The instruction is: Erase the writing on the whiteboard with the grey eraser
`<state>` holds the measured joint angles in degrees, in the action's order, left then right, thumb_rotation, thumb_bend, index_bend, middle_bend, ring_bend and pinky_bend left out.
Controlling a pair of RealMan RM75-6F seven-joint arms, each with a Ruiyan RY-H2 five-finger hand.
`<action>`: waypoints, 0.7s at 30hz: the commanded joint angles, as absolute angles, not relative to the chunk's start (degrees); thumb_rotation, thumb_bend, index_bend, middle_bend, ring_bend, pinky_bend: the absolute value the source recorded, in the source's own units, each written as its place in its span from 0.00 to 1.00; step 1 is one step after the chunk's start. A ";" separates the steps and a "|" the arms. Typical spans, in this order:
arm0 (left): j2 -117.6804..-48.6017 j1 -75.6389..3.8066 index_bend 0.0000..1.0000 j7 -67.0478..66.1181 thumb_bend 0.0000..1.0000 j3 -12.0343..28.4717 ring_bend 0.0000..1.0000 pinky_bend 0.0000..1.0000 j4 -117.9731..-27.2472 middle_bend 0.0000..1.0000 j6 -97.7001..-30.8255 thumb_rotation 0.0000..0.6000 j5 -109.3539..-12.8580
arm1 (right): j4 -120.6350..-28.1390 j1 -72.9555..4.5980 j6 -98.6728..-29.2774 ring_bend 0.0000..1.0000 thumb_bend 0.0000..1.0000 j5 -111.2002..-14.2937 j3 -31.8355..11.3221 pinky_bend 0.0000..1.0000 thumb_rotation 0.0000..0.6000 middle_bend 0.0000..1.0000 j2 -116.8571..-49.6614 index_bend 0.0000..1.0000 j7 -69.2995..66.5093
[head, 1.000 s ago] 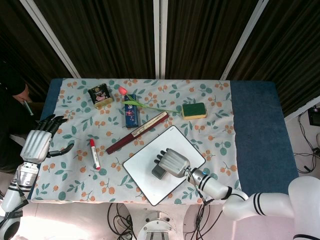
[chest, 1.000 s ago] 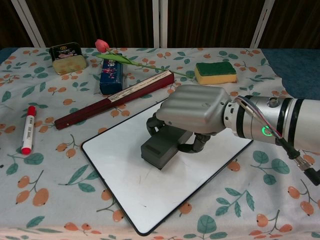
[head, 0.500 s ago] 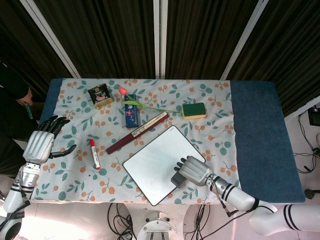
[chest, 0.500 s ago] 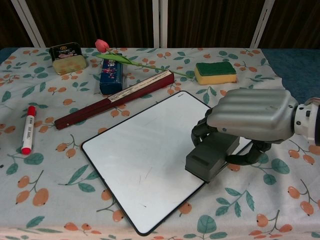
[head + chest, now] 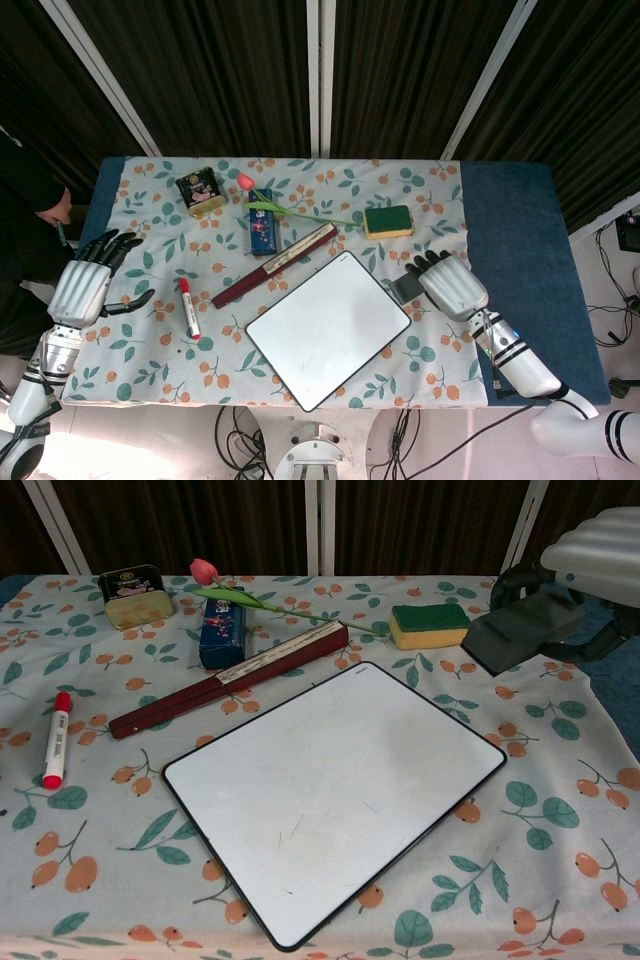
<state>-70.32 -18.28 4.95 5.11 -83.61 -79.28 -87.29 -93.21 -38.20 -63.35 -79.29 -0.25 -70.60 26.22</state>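
The whiteboard (image 5: 335, 800) at frame centre looks wiped, though faint specks may remain. At upper right the right hand (image 5: 600, 542) clasps the grey eraser (image 5: 520, 627) off the board (apparently lifted); setting it down seems next. Left hand (image 5: 82, 290), far left, spread and empty.

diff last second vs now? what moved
The right robot hand carried the grey eraser off the whiteboard, from its middle over the near-right edge, then up to the right, and still holds it. Left robot hand, marker, fan and sponge stayed put.
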 commanded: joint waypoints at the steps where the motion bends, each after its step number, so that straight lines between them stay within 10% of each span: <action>1: -70.25 -18.21 0.16 5.02 0.16 5.19 0.08 0.18 -83.55 0.13 -79.46 0.17 -87.22 | -82.55 -36.16 -63.50 0.47 0.35 -74.38 -3.19 0.49 1.00 0.61 -74.33 0.70 21.78; 14: -70.19 -18.41 0.16 4.69 0.16 5.29 0.08 0.18 -83.43 0.13 -79.35 0.17 -87.20 | -66.70 -35.45 -57.33 0.35 0.32 -73.76 -2.86 0.29 1.00 0.47 -82.86 0.54 13.68; 21: -70.24 -18.33 0.16 4.73 0.16 5.19 0.08 0.18 -83.26 0.14 -79.44 0.16 -87.20 | -64.96 -35.45 -54.99 0.01 0.22 -75.31 -2.65 0.06 1.00 0.12 -83.53 0.13 8.59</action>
<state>-70.24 -18.33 4.73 5.18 -83.27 -79.44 -87.20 -65.12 -35.40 -55.84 -74.82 -2.73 -83.59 9.75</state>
